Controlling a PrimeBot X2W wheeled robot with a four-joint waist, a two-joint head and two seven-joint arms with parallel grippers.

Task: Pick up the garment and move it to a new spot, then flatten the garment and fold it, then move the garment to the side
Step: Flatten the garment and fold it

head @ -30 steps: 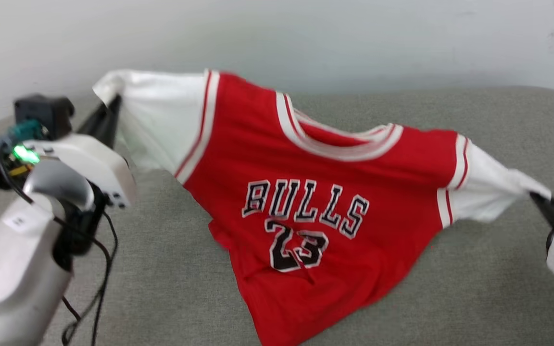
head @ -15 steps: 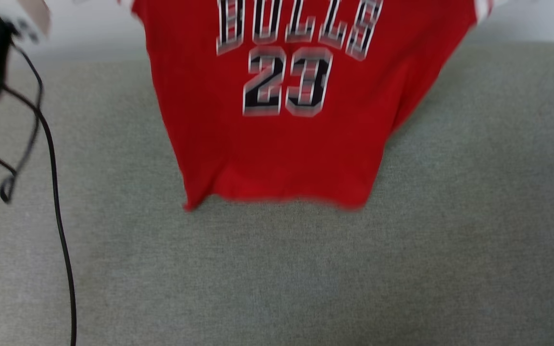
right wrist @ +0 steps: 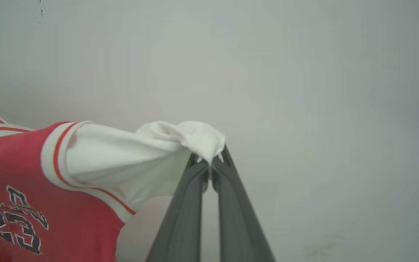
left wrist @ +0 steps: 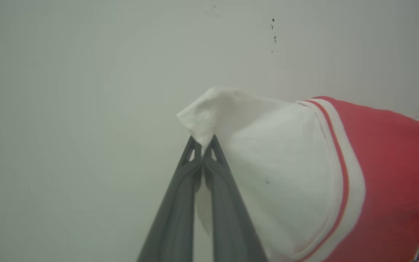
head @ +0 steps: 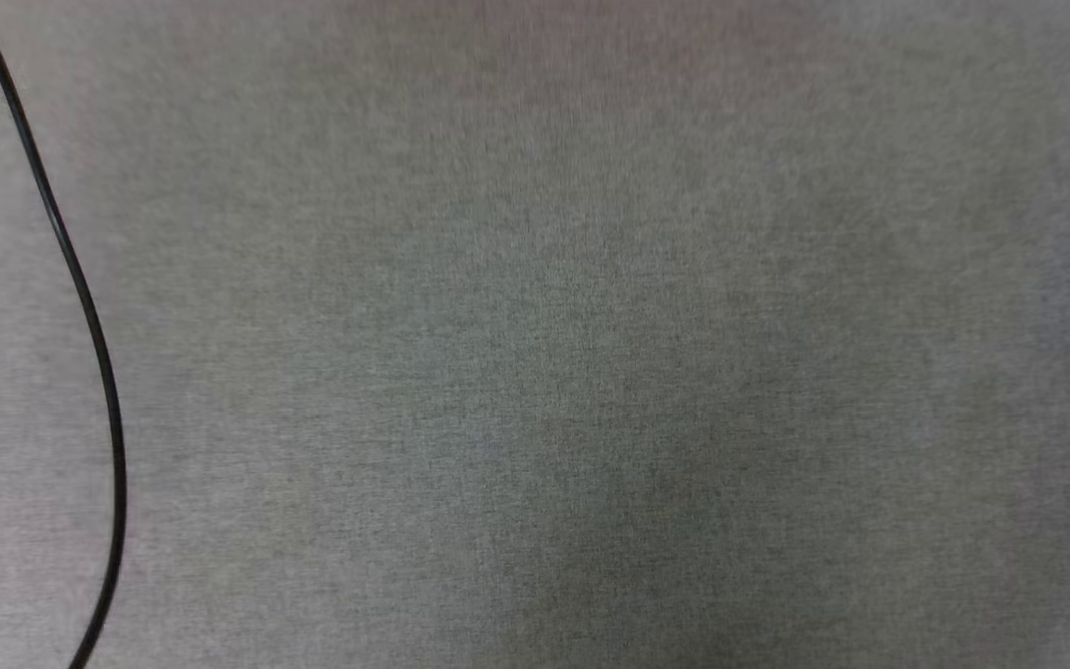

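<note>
- Head view: grey fabric surface [head: 591, 372] runs edge to edge, with a woven texture and slight blur.
- Left wrist view and right wrist view: a plain pale wall [left wrist: 67, 72] is the backdrop in both.
- Garment [left wrist: 395, 163]: red jersey held up in front of the wall, one sleeve end in each gripper. It runs off the right edge of left wrist view and off the left edge of right wrist view. Hem not in frame.
- White sleeve [left wrist: 267, 163]: drawn to a peak at the left gripper. Red-and-white striped trim [left wrist: 340, 174] sits where it joins the red body.
- Other white sleeve [right wrist: 122, 160]: bunched and twisted toward the right gripper, with the same trim at the shoulder.
- Left gripper [left wrist: 203, 143]: fingers pressed together, clamped on the sleeve tip. Cloth pokes out past the fingertips.
- Right gripper [right wrist: 209, 156]: fingers pinched tight on the bunched sleeve end, which folds over the tips.
- Digits "23" [right wrist: 13, 223]: dark with white outline, under partly cropped block letters, lower left of right wrist view.
- Cable [head: 80, 297]: thin and black, curving down the left side of head view over the fabric.
- Specks [left wrist: 274, 34]: a few dark marks on the wall, near the top of left wrist view.
</note>
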